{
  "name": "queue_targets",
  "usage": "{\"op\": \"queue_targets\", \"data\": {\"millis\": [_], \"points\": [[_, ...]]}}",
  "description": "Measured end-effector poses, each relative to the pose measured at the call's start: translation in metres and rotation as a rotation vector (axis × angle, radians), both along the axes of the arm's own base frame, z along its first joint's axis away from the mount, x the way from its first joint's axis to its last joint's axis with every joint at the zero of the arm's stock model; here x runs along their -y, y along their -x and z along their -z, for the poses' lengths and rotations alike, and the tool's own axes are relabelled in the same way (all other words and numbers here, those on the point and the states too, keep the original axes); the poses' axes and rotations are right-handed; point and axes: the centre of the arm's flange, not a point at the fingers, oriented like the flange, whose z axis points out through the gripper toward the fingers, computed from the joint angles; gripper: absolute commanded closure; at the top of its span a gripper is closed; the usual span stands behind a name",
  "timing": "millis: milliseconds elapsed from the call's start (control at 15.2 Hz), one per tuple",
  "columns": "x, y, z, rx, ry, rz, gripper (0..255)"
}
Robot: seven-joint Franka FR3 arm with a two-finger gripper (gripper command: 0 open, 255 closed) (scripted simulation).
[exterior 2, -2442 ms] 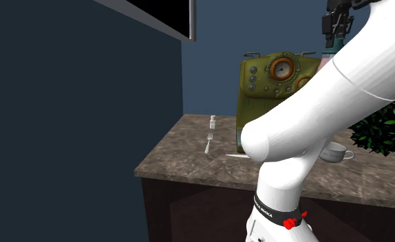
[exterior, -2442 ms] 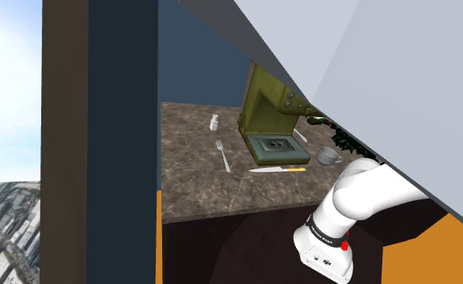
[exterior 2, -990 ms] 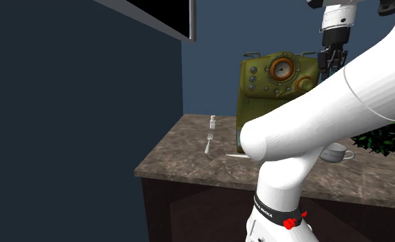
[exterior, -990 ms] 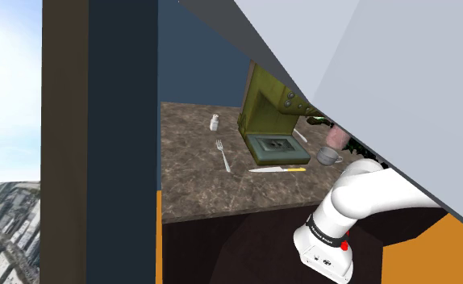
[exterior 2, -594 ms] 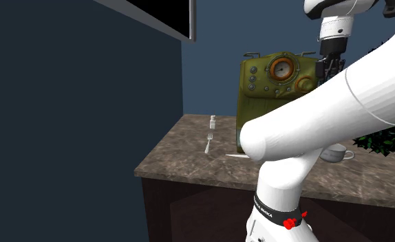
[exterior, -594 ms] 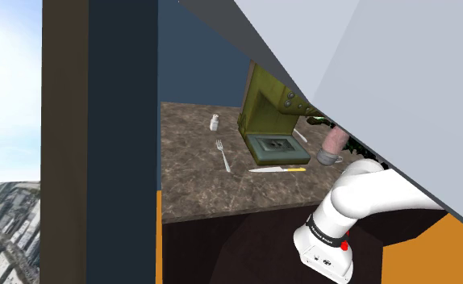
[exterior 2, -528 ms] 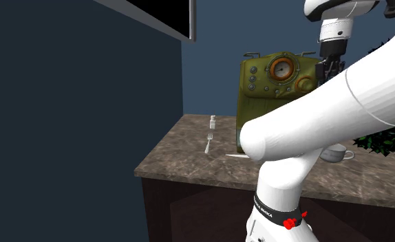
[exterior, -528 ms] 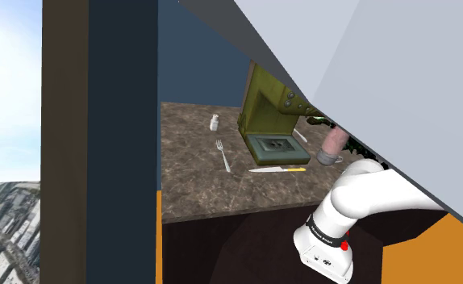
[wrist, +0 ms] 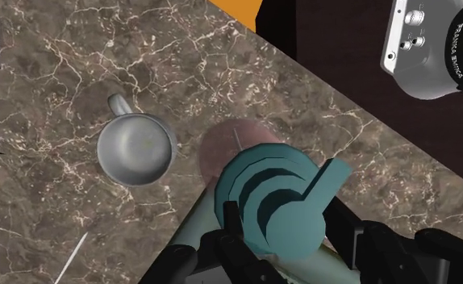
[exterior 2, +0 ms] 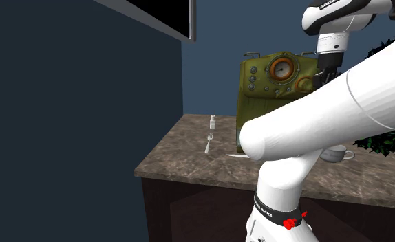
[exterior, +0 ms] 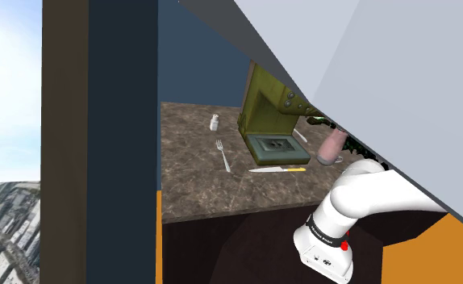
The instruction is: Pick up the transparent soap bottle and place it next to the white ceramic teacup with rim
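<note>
Pink and see-through, the soap bottle [wrist: 280, 203] is clasped between the two black fingers [wrist: 230, 240] of the gripper [wrist: 286, 242], which is closed on it near its teal pump top. The bottle is held upright, straight below the gripper, and its round pink body is seen over the marble countertop [wrist: 52, 56]. The pale teacup [wrist: 135, 150] stands just beside the bottle, off to one side of the gripper, with its handle turned away. It cannot be told whether the bottle's bottom is touching the countertop yet.

The bottle is judged to be light, stiff plastic with smooth, slippery sides. It is tall and thin with a big top, so it could be tipped over easily. A hold high up by the neck, as is used now, is thought best, since the pump's edge would stop a slip. It should be set down gently, so the teacup is not bumped.
</note>
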Motion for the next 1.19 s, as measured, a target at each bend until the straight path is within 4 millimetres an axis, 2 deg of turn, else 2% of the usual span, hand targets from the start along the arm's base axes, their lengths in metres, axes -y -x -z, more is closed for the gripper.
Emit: {"op": "queue_targets", "data": {"millis": [330, 462, 792, 924, 1056, 1122, 1188], "points": [[0.002, 0.001, 0.024, 0.007, 0.006, -0.001, 255], [0.002, 0.001, 0.027, 0.029, 0.024, 0.001, 255], [0.018, 0.000, 0.039, 0.163, 0.128, 0.011, 255], [0.016, -0.009, 0.039, 0.213, 0.172, 0.017, 255], [0.026, -0.009, 0.041, 0.229, 0.196, 0.027, 255], [0.026, -0.007, 0.044, 0.238, 0.214, 0.032, 255], [0.016, -0.005, 0.046, 0.240, 0.220, 0.026, 255]]}}
